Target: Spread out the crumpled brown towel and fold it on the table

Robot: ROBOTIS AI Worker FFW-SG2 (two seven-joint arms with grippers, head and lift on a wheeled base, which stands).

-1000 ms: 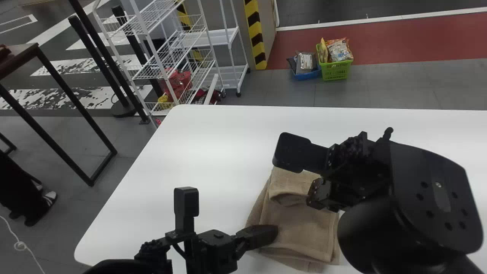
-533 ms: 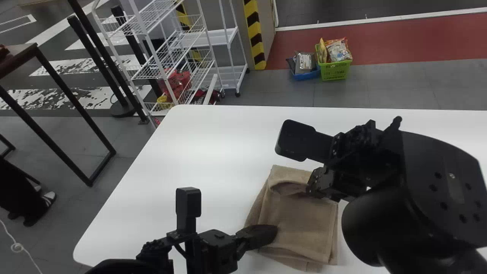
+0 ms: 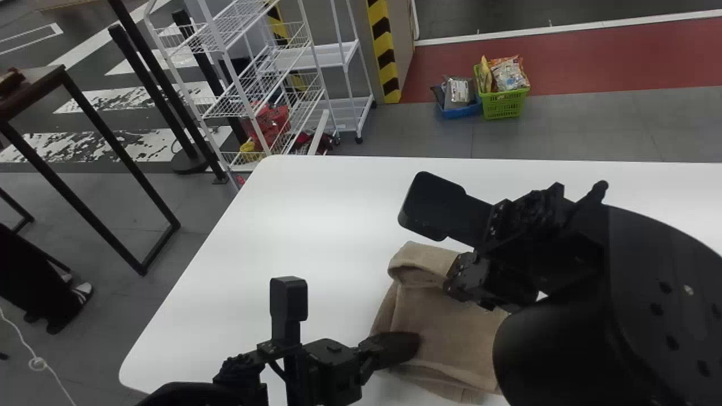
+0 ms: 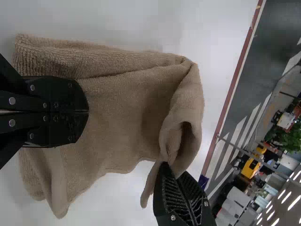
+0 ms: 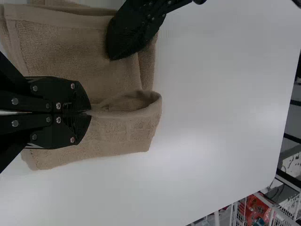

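Fingers together, the left hand (image 4: 87,113) rests on the brown towel (image 3: 457,330) on the bench (image 3: 304,225), likely anchoring it while the right hand (image 5: 90,113) pinches its far fold.

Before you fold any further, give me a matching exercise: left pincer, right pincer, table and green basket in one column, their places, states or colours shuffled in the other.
Column one
1. Left pincer
2. Right pincer
3. Table
4. Green basket

Column two
A. Beyond the table's far edge, with packets in it
B. Shut on the looped fold of the brown towel
C. White
D. Shut, at the flatter part of the towel

Right pairs: 1-D, 2-B, 3-C, 4-A
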